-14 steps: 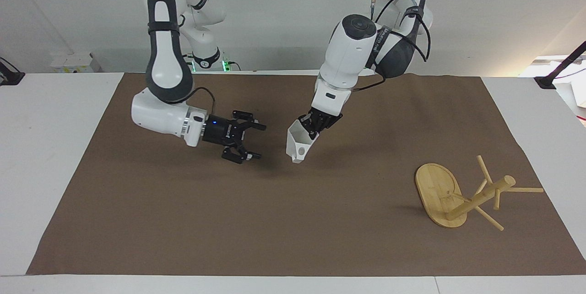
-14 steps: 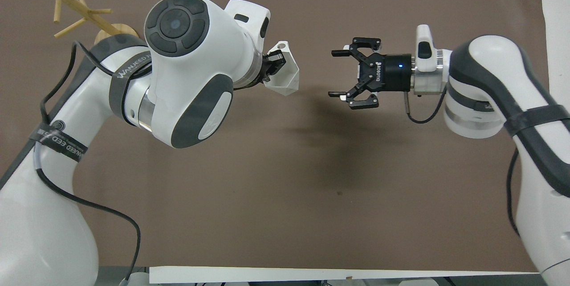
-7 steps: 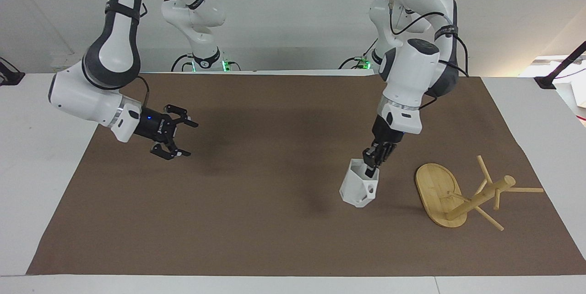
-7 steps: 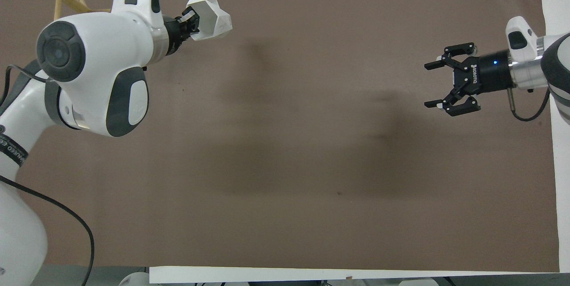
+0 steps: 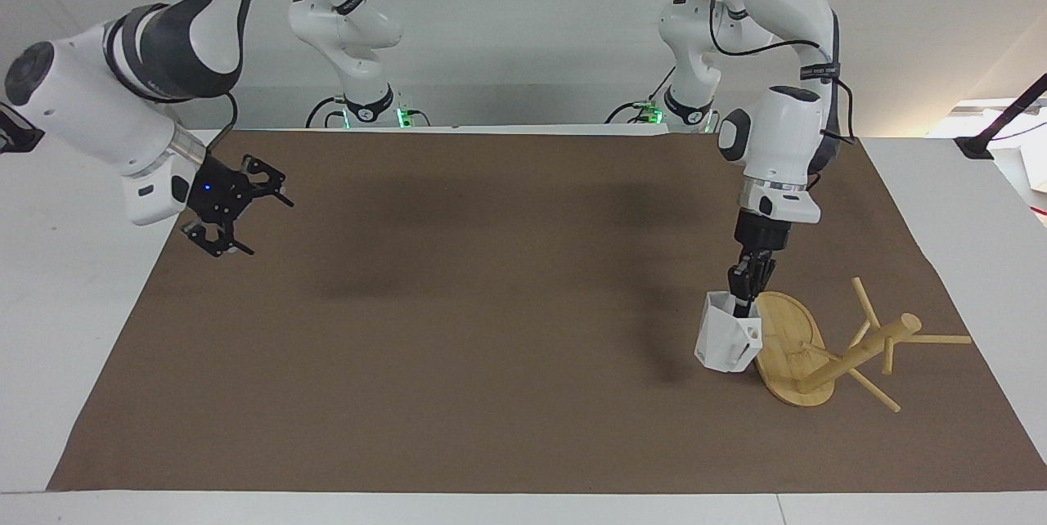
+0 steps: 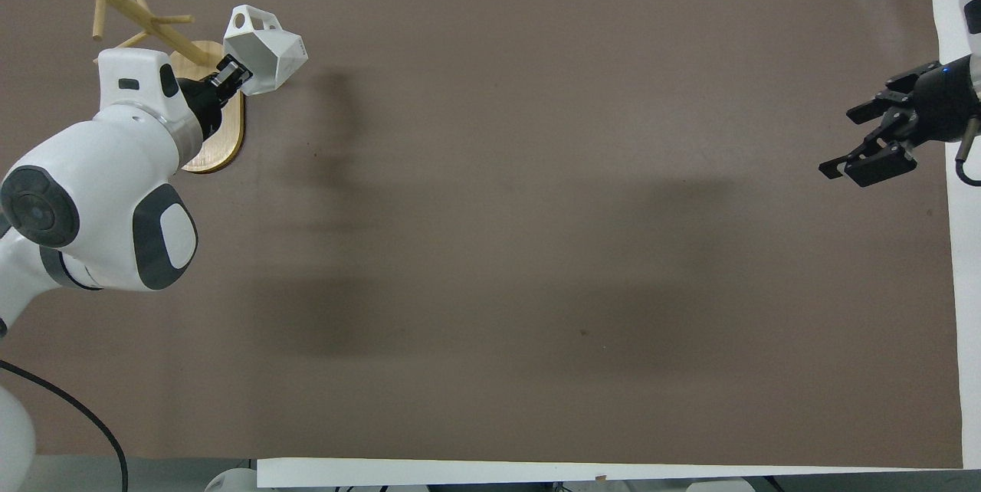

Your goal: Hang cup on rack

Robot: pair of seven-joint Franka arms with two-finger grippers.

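The right gripper (image 5: 237,214) hangs over the brown mat's (image 5: 491,329) edge at the right arm's end of the table, jaws spread wide and holding nothing. The left gripper (image 5: 744,296) points down, its fingers pinched on the cup's (image 5: 726,338) rim. The cup is in the air, just beside the rack's (image 5: 789,345) oval base, handle hole toward the rack. The rack sits at the left arm's end, post upright, pegs fanned out.
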